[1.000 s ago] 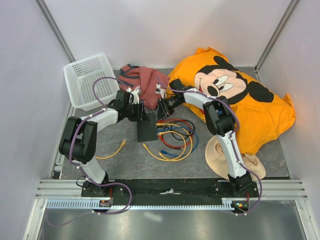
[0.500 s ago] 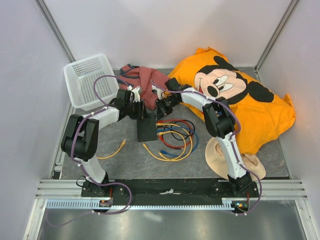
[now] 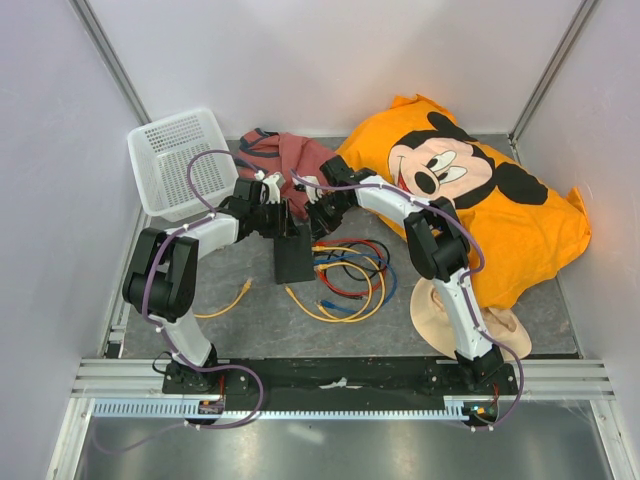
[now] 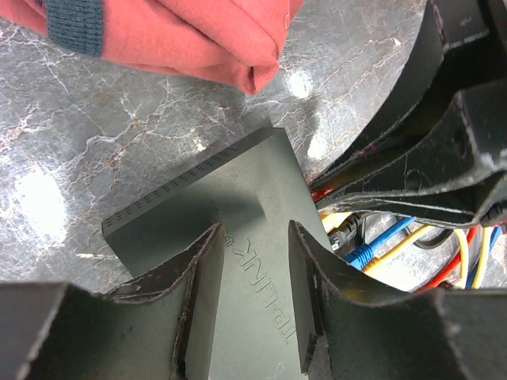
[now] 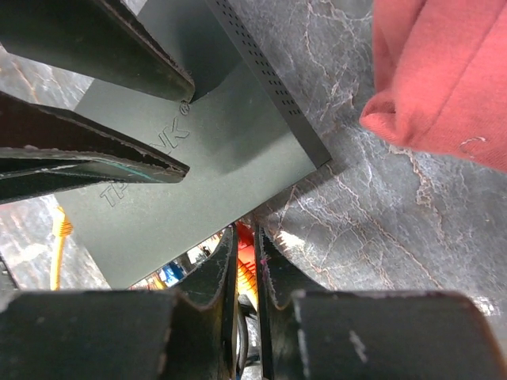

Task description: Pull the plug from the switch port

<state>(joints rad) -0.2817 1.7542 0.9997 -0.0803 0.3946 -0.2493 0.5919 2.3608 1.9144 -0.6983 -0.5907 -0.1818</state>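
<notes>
The black switch (image 3: 293,258) lies flat on the grey table, with TP-LINK lettering on its top (image 4: 238,190). My left gripper (image 4: 255,233) is open, and its two fingers stand on the switch's top with the lettering between them. At the switch's cable edge, my right gripper (image 5: 246,233) is shut on a red plug (image 5: 248,257) beside the far corner of the switch (image 5: 206,158). In the top view the two grippers, left (image 3: 283,222) and right (image 3: 318,225), meet over the switch's far end. Whether the plug still sits in its port is hidden.
Red, yellow, blue and black cables (image 3: 350,275) coil right of the switch; a blue plug (image 4: 364,253) shows there. A loose yellow cable (image 3: 235,297) lies at the left. A red cloth (image 3: 290,165), white basket (image 3: 180,160), orange Mickey pillow (image 3: 470,200) and tan hat (image 3: 450,310) surround the area.
My right gripper has closed its jaws on the red plug. The left gripper has stayed on the switch.
</notes>
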